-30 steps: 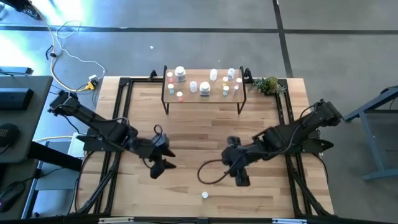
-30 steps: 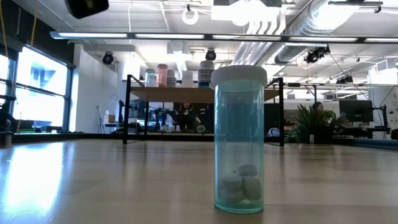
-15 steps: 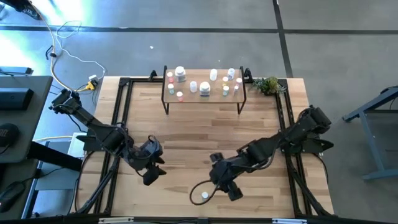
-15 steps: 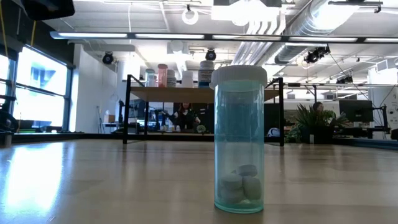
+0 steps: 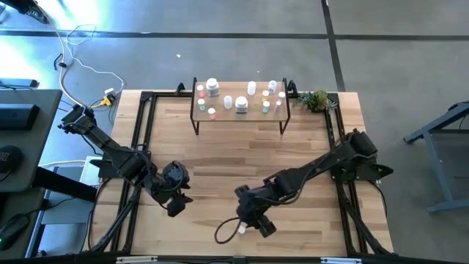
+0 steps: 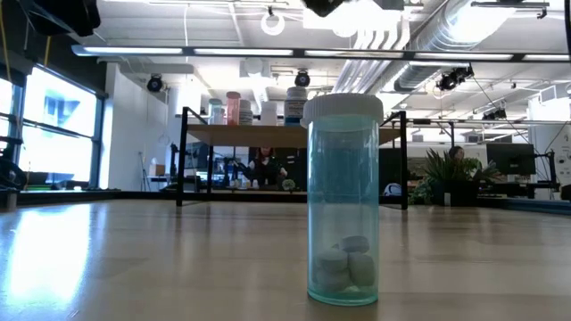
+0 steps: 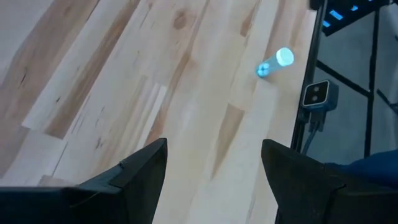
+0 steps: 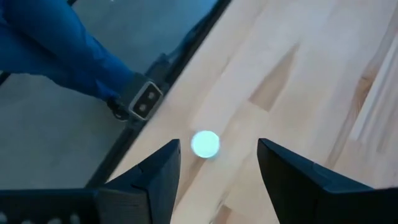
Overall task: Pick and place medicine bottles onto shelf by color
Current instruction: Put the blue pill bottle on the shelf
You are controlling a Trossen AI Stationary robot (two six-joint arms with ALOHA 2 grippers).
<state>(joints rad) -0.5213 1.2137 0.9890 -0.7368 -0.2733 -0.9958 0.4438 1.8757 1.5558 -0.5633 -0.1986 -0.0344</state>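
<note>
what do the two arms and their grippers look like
Both arms are dark, jointed and slim. The left gripper and right gripper each end in two broad, flat, matte black fingers. A black cable loops beside the right gripper.

I count one shelf [image 5: 240, 110] at the worktop's [image 5: 220, 169] far edge carrying roughly eleven medicine bottles [image 5: 241, 105] (small ones blur together), one lone bottle [image 5: 241, 229] near the front edge, one plant [image 5: 316, 100] at the far right corner, two arms.
</note>
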